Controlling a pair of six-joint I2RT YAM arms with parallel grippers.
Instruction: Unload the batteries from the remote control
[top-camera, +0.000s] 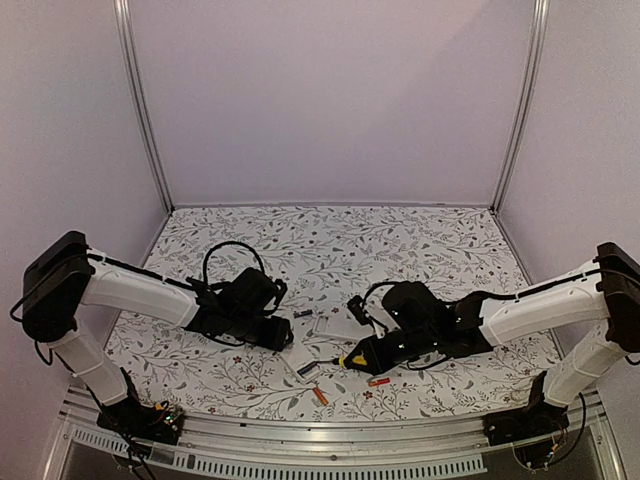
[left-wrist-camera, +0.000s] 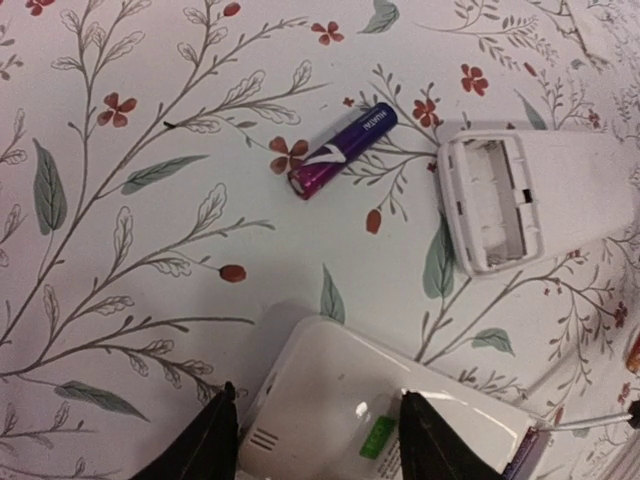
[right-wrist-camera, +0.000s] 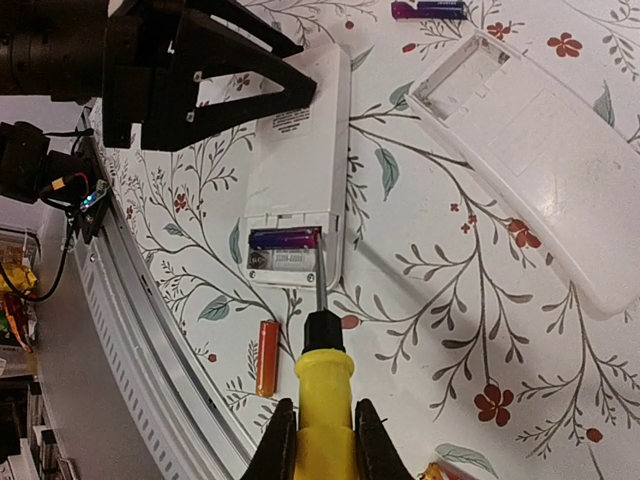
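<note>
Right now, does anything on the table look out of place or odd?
Nothing looks damaged. A purple battery lies loose beside the emptied remote, an orange battery near the edge of the table. The other remote is open, one purple cell still seated.

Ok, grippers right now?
Left gripper: around the white remote, grip cannot be told.
Right gripper: closed on the yellow-handled screwdriver.

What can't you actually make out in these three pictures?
- Left wrist view: whether the left gripper clamps the remote control or only presses it; bottom edge cuts both.
- Right wrist view: what the label in the empty slot beside the purple battery, at the screwdriver tip, says; too small.
- Top external view: loose batteries are mere specks.
</note>
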